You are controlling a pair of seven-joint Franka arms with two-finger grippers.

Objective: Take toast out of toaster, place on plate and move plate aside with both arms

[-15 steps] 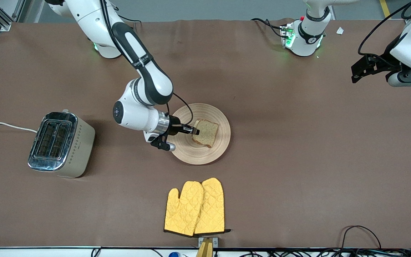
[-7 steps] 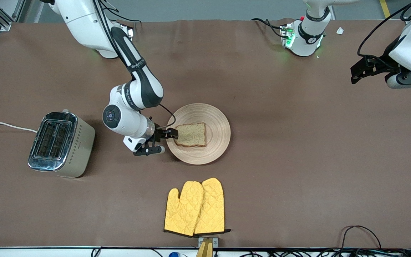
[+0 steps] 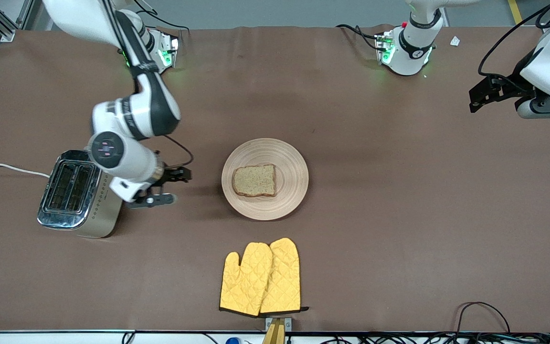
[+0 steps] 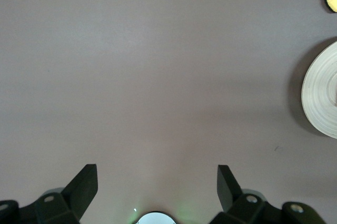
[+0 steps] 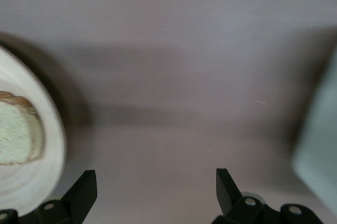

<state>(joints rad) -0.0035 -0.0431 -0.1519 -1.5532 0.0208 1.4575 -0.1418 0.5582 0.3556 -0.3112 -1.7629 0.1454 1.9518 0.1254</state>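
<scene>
Now the toast lies flat on the plate at mid-desk. We see the right gripper, fingers apart and empty, between toaster and plate, much nearer than the left gripper, also open, waiting.

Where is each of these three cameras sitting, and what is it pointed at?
Front view: high across the table, facing both arms; shows toaster, toast on the plate, oven mitts.
Left wrist view: on the left arm, looking down past the open left gripper at bare table and plate edge.
Right wrist view: on the right arm, past the open right gripper; plate, toast.
Shared: the plate.
</scene>
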